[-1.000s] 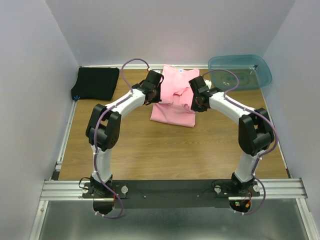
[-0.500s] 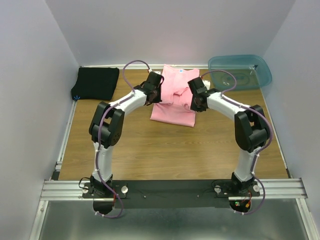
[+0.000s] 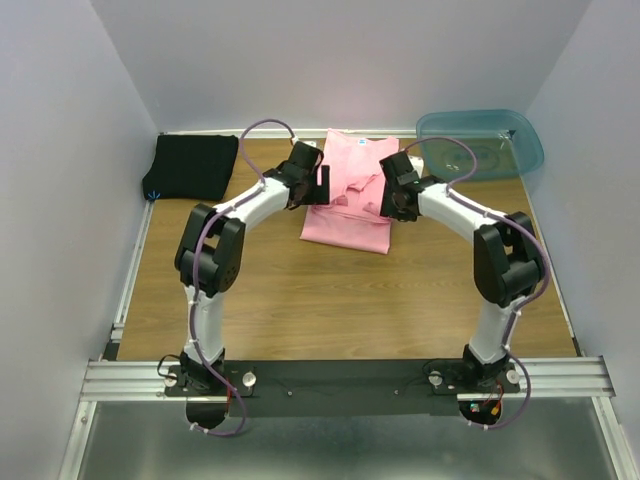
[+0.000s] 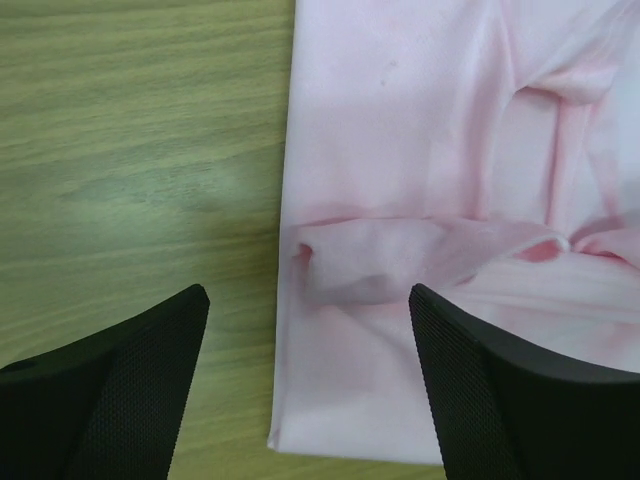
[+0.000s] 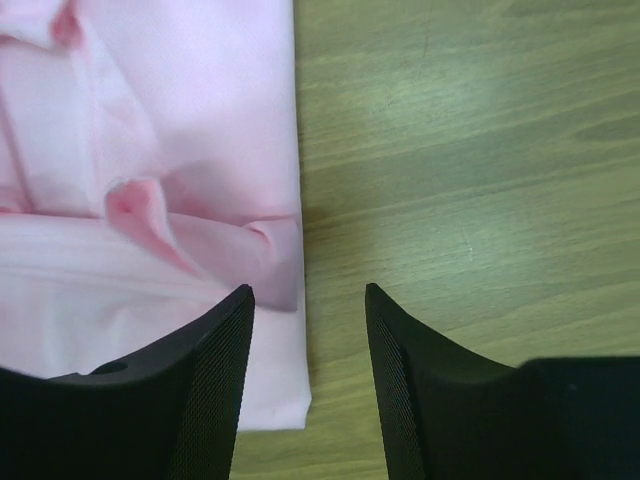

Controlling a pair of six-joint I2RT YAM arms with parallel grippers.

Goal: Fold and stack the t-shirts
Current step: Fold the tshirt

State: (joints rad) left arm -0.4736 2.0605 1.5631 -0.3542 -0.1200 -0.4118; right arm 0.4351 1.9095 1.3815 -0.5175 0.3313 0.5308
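The light pink t-shirt (image 3: 345,215) lies partly folded at the back middle of the table, with a rumpled ridge across it (image 4: 400,250). My left gripper (image 3: 318,186) hangs open over its left edge, and the cloth (image 4: 420,150) lies loose between and under the jaws (image 4: 305,295). My right gripper (image 3: 390,197) stands open over the shirt's right edge (image 5: 180,100), straddling the hem with nothing pinched (image 5: 307,290). The black t-shirt (image 3: 195,166) lies folded at the back left corner, away from both grippers.
A translucent blue-green plastic bin (image 3: 480,140) sits at the back right corner. Bare wooden tabletop (image 3: 330,300) spreads between the shirt and the arm bases. White walls close in the left, right and back sides.
Both grippers have gone from shut to open and let go of the pink shirt's side folds. The cloth has settled onto the table; the arms have barely moved.
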